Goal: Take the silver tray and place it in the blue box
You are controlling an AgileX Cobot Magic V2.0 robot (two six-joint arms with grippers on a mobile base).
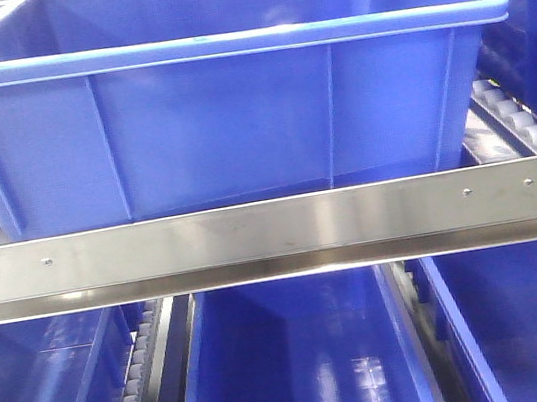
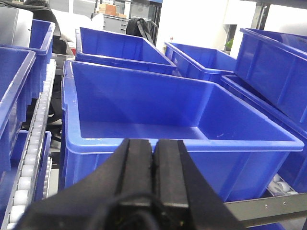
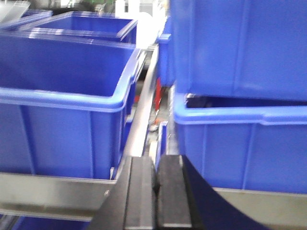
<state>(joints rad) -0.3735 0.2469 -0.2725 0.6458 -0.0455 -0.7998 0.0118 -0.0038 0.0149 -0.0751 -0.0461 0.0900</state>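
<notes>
Behind the flat steel rail [image 1: 274,239] with its screws, the blue box [image 1: 226,116] sits on the upper shelf level, ribbed side facing the front camera. Its inside looks bare in the left wrist view, and the silver tray appears in none of the views. Left gripper [image 2: 154,165] hangs just before the box's near rim, its black fingers pressed together on nothing. Right gripper [image 3: 156,191] is likewise closed and empty, pointing between two blue bins near the rail.
</notes>
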